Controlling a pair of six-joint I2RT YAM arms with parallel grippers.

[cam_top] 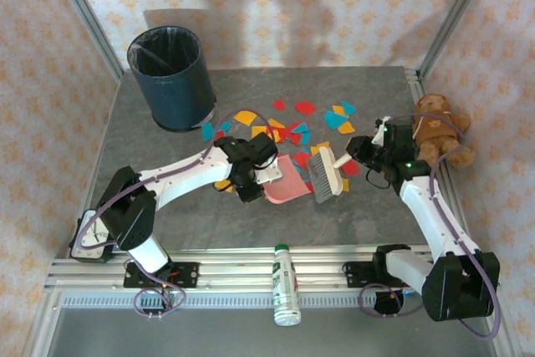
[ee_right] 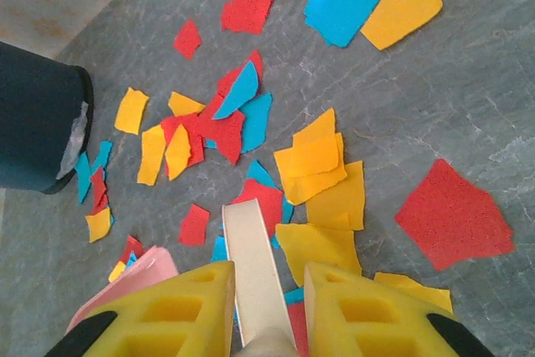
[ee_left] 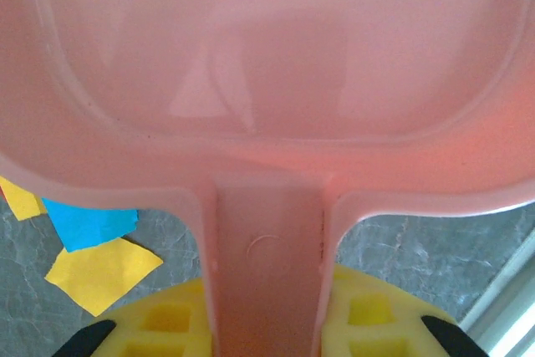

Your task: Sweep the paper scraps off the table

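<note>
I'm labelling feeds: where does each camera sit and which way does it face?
Top external: above and behind the arm bases, looking down on the table; both arms show, left gripper and right gripper included.
Left wrist: on that wrist, facing along its yellow fingers into the pink dustpan.
Right wrist: looking down past its fingers and the brush handle at paper scraps.
Shared: the dustpan shows in all three.

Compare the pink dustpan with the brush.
The dustpan is a pink plastic scoop; the brush has a white handle and grey bristles. The left gripper clamps the dustpan; the right gripper clamps the brush. Both are gripped by their handles, side by side.
</note>
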